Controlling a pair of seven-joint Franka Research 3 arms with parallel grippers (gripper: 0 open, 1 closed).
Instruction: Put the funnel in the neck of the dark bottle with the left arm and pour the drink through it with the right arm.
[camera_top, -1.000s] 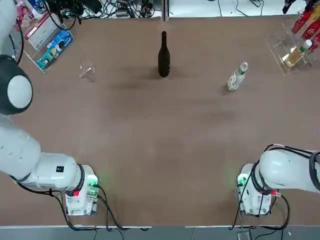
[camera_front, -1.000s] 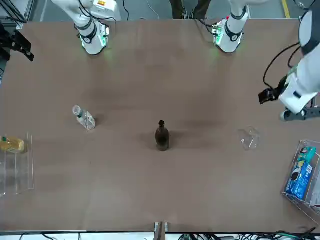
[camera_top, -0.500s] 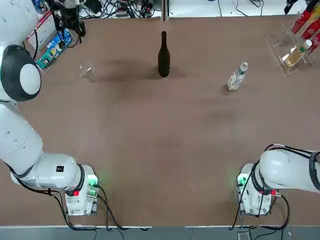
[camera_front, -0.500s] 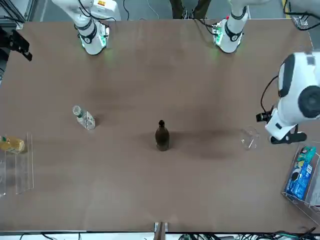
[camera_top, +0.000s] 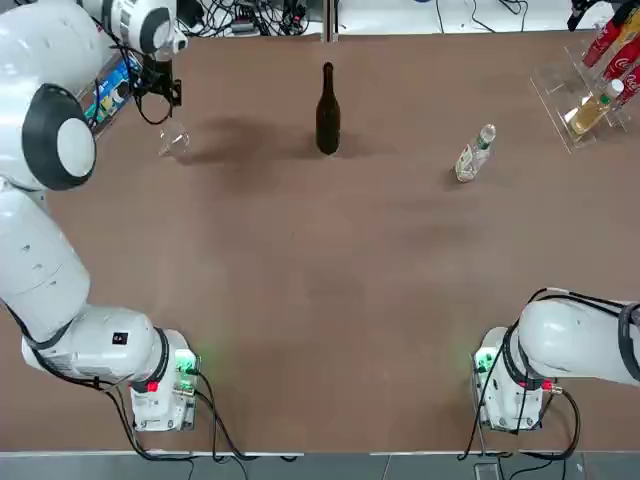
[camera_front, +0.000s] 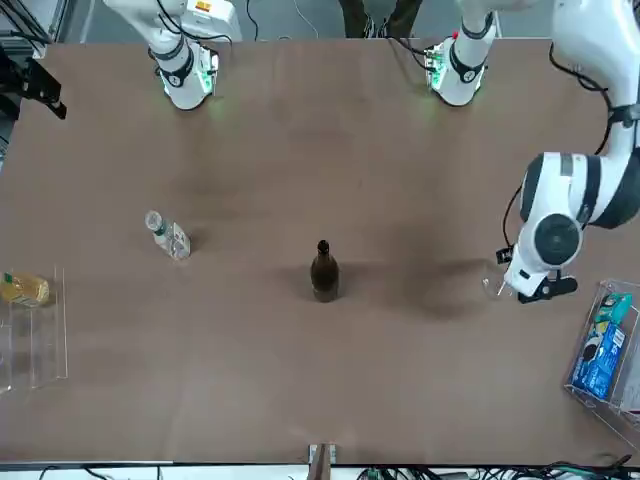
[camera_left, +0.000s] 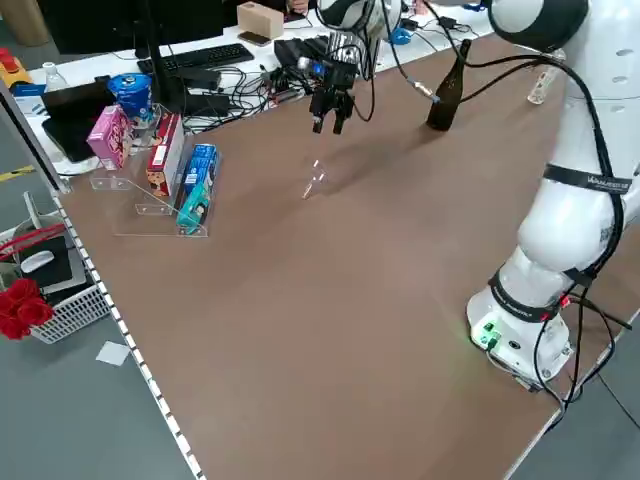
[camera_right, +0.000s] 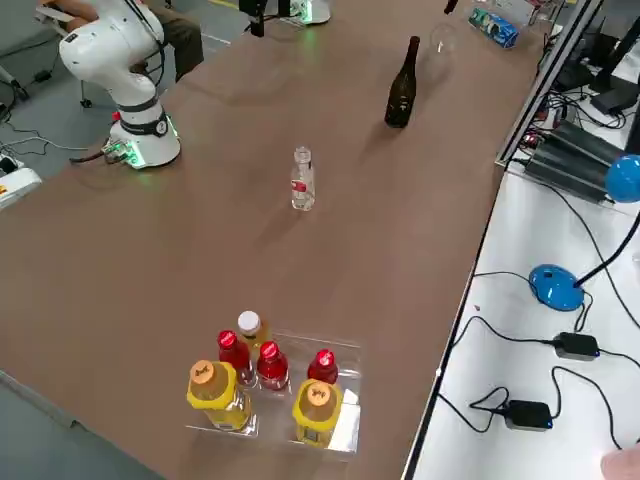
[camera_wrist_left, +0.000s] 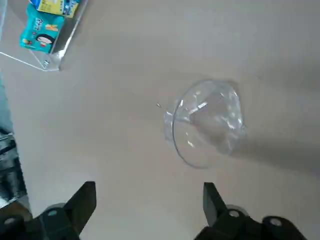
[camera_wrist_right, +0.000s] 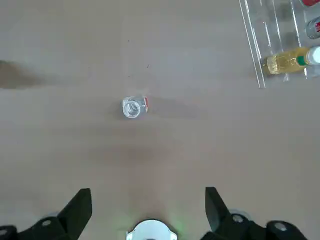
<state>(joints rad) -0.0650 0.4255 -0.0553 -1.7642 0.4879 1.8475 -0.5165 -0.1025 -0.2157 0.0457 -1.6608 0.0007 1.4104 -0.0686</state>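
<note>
Your left tool (camera_left: 330, 122) hangs just above the funnel (camera_top: 174, 141), which lies tipped on its side at the far left of the bench (camera_top: 330, 290); the tool's fingers stand wide apart and grip nothing. The dark bottle (camera_top: 327, 110) stands upright at the far middle (well apart from the funnel), the drink (camera_top: 475, 153) upright farther right. Your right tool (camera_wrist_right: 147, 212) is parked high near its base, open and empty.

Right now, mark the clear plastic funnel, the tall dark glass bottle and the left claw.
clear plastic funnel (camera_wrist_left: 205, 122), left wrist view, cone wall
tall dark glass bottle (camera_top: 327, 120), top view, body
left claw (camera_left: 327, 124), left side view, between fingertips
</note>
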